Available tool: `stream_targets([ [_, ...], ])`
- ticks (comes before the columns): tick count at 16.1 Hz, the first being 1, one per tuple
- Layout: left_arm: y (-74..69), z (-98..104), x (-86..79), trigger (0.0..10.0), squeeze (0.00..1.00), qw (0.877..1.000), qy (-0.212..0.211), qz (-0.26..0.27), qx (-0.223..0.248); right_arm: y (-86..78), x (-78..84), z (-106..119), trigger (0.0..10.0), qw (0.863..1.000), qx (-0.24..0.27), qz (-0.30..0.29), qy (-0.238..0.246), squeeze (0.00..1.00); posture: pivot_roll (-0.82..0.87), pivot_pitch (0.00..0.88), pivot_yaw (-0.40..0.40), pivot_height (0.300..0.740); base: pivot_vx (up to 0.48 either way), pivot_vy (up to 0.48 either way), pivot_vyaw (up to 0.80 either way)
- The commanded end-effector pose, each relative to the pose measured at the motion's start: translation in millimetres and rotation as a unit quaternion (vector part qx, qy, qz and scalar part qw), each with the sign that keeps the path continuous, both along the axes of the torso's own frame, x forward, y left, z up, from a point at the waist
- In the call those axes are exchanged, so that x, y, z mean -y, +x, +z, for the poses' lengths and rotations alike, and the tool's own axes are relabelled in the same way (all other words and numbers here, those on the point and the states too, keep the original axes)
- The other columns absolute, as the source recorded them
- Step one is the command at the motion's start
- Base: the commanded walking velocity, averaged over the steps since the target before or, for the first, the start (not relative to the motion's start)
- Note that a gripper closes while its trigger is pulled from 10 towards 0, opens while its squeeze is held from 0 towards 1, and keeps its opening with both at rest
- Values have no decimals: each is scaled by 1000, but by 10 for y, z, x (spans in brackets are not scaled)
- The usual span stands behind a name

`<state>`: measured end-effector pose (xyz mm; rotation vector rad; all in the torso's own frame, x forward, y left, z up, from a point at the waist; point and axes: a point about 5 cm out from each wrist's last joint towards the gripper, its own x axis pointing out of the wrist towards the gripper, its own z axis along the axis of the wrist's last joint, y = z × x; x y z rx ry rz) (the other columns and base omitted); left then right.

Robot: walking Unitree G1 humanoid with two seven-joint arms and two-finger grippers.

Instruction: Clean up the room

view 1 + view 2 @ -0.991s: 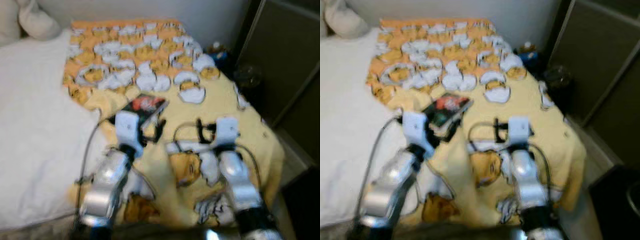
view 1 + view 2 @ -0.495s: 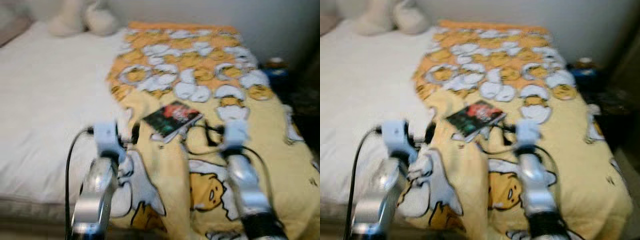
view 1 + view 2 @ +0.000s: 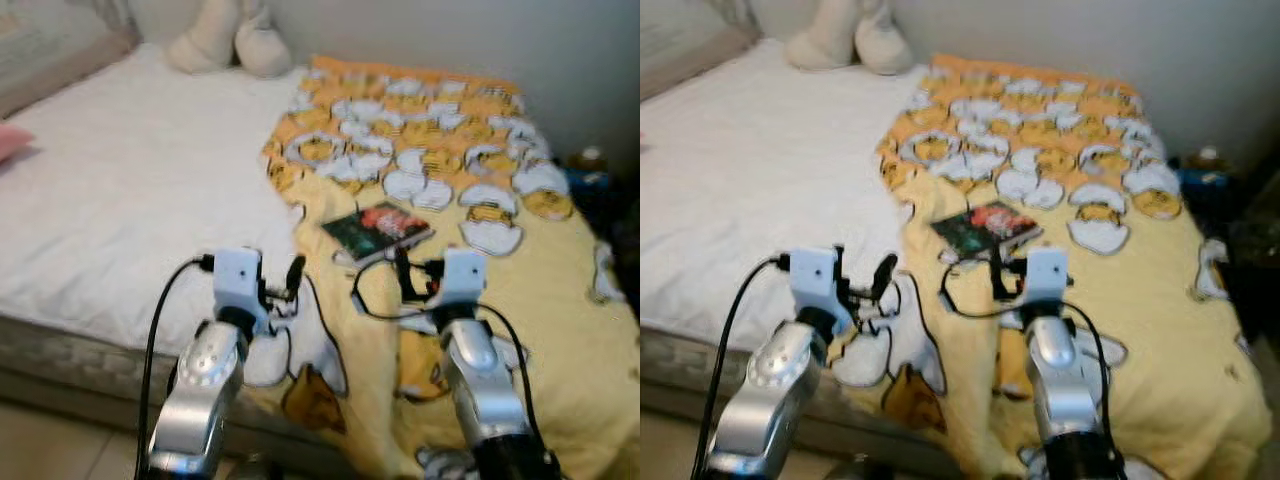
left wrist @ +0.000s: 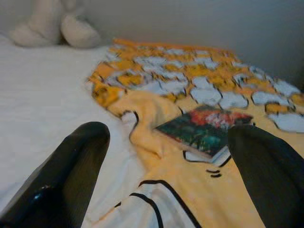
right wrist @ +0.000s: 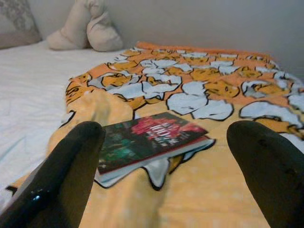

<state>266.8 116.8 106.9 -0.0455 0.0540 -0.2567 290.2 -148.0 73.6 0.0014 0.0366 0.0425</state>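
yellow blanket (image 3: 520,300), book (image 3: 380,228) on top

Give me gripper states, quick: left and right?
Left gripper: open, empty, over the yellow blanket short of the book.
Right gripper: open, empty, short of the book, not touching.

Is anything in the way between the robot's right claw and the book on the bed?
Nothing visible blocks it. The book lies flat on the yellow blanket, straight ahead of the open right gripper, with only rumpled blanket between them. The left gripper hovers off to the side, over the blanket's edge.
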Motion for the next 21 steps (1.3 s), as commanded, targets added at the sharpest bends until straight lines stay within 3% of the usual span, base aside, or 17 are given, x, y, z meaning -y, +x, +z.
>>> stream_targets([
  [1, -4, 8, 21, 10000, 0, 1000, -3, -5, 2, 23, 55, 41, 10000, 1000, 9, -6, -7, 0, -2, 0, -17, 719, 270, -394, 0],
  [5, -34, -11, 42, 10000, 0, 1000, -11, -5, -1, -41, 107, 2, 10000, 1000, 3, -13, -11, 0, -20, 0, -8, 719, 274, -391, 0],
  [9, -81, -99, -140, 10000, 0, 999, 0, 35, -17, -163, 195, -83, 10000, 1000, -13, -24, -16, 0, -25, 0, -2, 719, 210, -291, 0],
  [11, -376, -207, -436, 10000, 0, 997, 15, 53, -44, -434, 316, -113, 10000, 999, -23, -9, -24, 0, -21, 0, -1, 719, 0, 0, 0],
  [12, -505, -234, -515, 10000, 0, 997, 14, 55, -51, -526, 357, -116, 10000, 999, -27, -2, -30, 0, -22, 0, -4, 719, 0, 0, 0],
  [14, -634, -229, -537, 10000, 0, 997, 25, 51, -43, -580, 426, -117, 10000, 999, -32, -6, -39, 0, -22, 0, -13, 719, 0, 0, 0],
  [17, -519, -135, -396, 10000, 0, 999, 25, 34, -22, -469, 354, -73, 10000, 999, -27, -2, -38, 0, -18, 0, -19, 719, 349, -325, 710],
  [21, -497, -140, -435, 10000, 0, 998, 5, 54, -30, -433, 345, -48, 10000, 999, -25, -2, -37, 0, -25, 0, -17, 719, 360, -314, 706],
])
